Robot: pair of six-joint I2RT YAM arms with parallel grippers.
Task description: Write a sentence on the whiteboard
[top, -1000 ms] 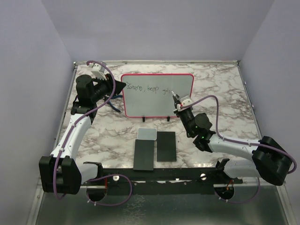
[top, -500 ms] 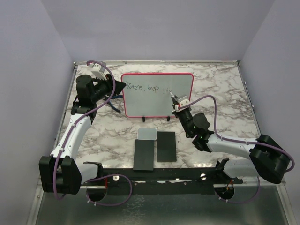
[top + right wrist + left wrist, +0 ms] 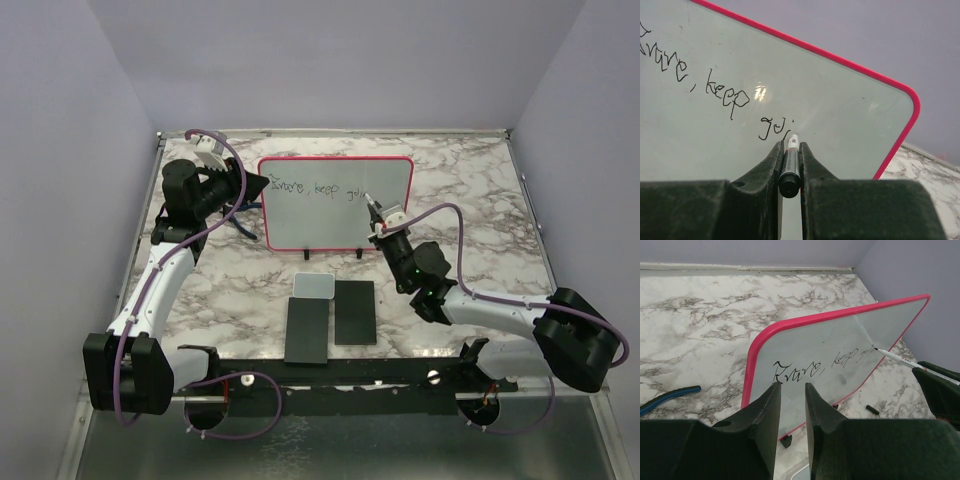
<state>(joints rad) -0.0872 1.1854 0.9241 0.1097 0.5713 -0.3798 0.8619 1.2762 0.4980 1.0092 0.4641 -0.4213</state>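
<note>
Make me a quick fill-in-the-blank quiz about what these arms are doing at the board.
1. The right tool is shut on a ____.
2. In the sentence on the whiteboard, the word after the comma is ____.
3. The left tool hovers near the whiteboard's ____ edge.
Missing: marker; keep; left.

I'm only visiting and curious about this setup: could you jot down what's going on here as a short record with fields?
Scene: whiteboard standing upright on a marble table
Writing: sentence along the top, reads roughly "Brave, keep goi", looks unfinished
Right hand: shut on a marker, tip at the board just after the last letter
Left hand: fingers near the board's left edge, gripping nothing
Also on table: two black slabs and a small grey-white pad, in front of the board
</note>
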